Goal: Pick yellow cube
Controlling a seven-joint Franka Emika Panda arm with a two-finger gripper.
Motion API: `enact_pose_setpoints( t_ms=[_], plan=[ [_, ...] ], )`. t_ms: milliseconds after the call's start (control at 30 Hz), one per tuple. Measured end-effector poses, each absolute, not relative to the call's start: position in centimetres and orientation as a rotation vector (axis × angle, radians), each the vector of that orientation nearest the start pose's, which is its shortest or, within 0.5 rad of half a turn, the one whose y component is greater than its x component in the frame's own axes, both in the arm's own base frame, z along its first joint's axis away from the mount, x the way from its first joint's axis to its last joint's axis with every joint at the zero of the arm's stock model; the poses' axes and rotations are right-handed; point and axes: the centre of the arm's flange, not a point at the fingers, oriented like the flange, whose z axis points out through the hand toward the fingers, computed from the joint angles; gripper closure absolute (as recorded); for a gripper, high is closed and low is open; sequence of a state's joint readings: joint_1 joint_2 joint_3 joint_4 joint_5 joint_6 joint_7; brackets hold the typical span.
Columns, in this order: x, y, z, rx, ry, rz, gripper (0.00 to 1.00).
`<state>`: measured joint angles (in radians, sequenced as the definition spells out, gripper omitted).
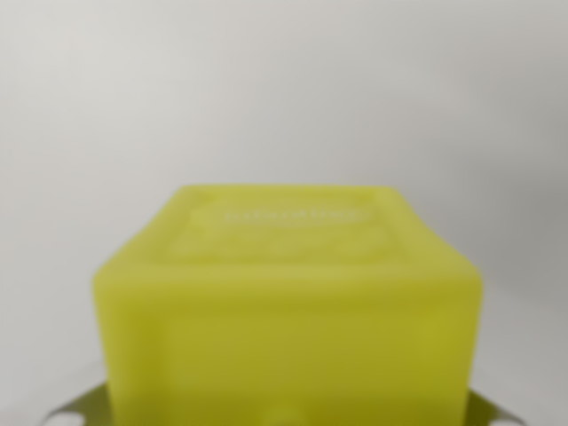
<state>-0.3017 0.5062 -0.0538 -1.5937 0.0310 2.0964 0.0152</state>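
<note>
Wrist view: single blurred frame, taken very close to the object.
Fingers: not clearly visible; two small grey-green metallic tabs show at the bottom edge, one at the wrist view's left point(82, 410) and one at the wrist view's right point(490, 412), both partly hidden behind the cube. Whether these belong to the fingers cannot be told.
Finger state: cannot tell how far open they stand, nor whether they have hold of anything.
Yellow cube point(288, 311): fills the lower centre of the frame, cut off by the bottom edge. Front face and top face both show; edges are rounded.
Cube markings: faint raised pattern and a line of pale lettering on the top face, too blurred to read.
Surface point(284, 89): plain pale grey, featureless, filling the frame above and beside the cube.
Contact: whether the cube rests on the surface cannot be told.
</note>
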Motion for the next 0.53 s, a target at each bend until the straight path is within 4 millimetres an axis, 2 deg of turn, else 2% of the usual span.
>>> enact_pose_setpoints(
  t_ms=[300, 533],
  plan=[
    [64.5, -23.3, 36.3, -3.084, 0.593, 0.004, 1.0],
    [64.5, -23.3, 36.6, -3.084, 0.593, 0.004, 1.0]
  ],
)
